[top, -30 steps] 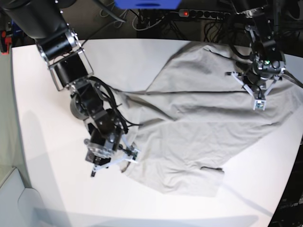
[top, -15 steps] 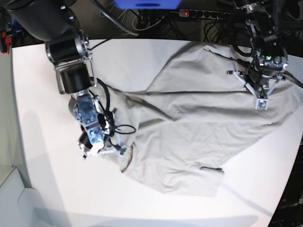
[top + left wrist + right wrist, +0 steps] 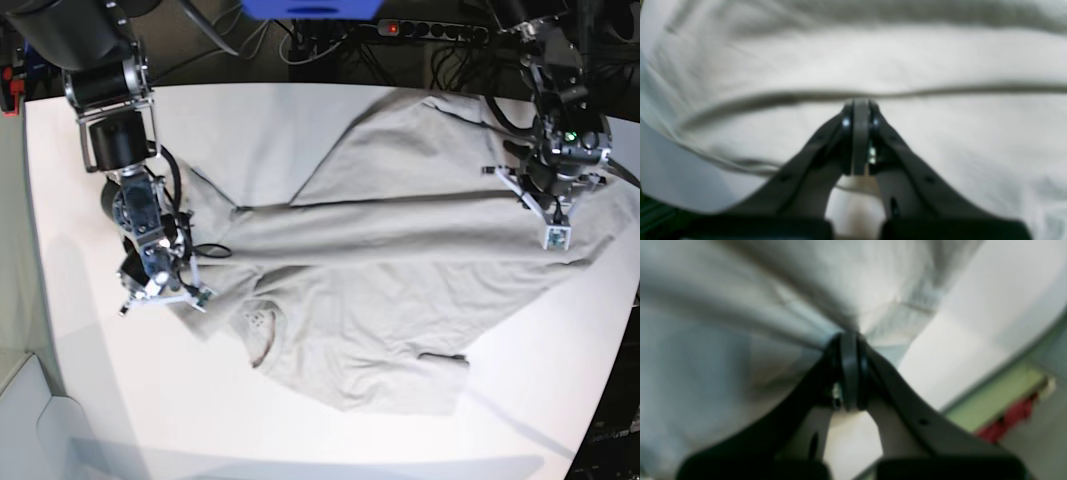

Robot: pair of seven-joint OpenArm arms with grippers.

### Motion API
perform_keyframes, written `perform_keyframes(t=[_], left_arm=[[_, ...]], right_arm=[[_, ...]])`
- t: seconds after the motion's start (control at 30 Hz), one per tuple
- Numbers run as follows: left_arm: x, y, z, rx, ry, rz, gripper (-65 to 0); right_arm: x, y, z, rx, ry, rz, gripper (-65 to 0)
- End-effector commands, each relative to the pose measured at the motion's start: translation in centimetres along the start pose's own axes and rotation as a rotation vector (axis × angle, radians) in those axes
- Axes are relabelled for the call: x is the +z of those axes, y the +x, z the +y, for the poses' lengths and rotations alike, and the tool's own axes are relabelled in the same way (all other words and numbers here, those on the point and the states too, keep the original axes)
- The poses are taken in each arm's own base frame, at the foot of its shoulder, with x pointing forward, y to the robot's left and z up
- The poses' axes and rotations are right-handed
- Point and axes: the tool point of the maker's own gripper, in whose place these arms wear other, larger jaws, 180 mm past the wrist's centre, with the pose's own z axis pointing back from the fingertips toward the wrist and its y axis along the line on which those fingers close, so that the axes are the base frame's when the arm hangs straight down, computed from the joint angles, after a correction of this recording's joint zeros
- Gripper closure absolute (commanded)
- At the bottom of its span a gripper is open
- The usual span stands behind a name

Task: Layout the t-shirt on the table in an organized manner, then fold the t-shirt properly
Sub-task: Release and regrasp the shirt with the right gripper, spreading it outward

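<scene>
Right gripper (image 3: 203, 298): jaws pressed together, pinching a fold of the t-shirt (image 3: 400, 250) at the garment's edge nearest the table's left side in the base view. The right wrist view confirms it, with cloth bunched into creases that run to the closed tips (image 3: 849, 340); the white table (image 3: 973, 323) shows just beside the pinch.

Left gripper (image 3: 556, 236): jaws together, tips raised above the shirt near its opposite end. In the left wrist view the closed tips (image 3: 860, 105) hover over the cloth, with nothing caught between them.

T-shirt: lies on the table (image 3: 90, 400), reaching from the right gripper to below the left one. Its long axis runs across the table from left to right in the base view, rising slightly toward the left gripper. A long crease follows that axis through the middle. One flap is folded over toward the table's far edge. The neck opening (image 3: 262, 335) lies near the right gripper, on the side toward the table's near edge.

Labels and writing: a small mark shows inside the neck, too small to read.
</scene>
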Motion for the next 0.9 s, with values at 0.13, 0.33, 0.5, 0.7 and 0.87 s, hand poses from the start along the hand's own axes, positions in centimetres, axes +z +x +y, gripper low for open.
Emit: perform_keyframes(t=[0.13,0.33,0.5,0.7,0.87], left_arm=[[0.3,2.6,0.4,0.001,0.011,-0.069,-0.1],[0.3,2.7,0.3,-0.001,0.009,-0.071,-0.1],[0.2,2.4,-0.3,0.018,-0.003,-0.067,-0.1],[0.2,0.5,-0.6,0.015,-0.009,-0.027,-0.1],[0.3,-1.8,-1.0,0.003,-0.018,0.023,-0.1]], right_arm=[[-1.8,-7.1,4.6,0.059,0.111,0.204,0.0],[4.6,-6.0,-0.3,0.049,-0.133,0.114,0.0],[9.1,-3.5,-2.6,0.010,-0.249,0.013,0.0],[10.5,0.7,-0.2,0.030,-0.222,-0.093,0.0],[11.5,5.5,4.3,0.148,-0.171,-0.184,0.0]])
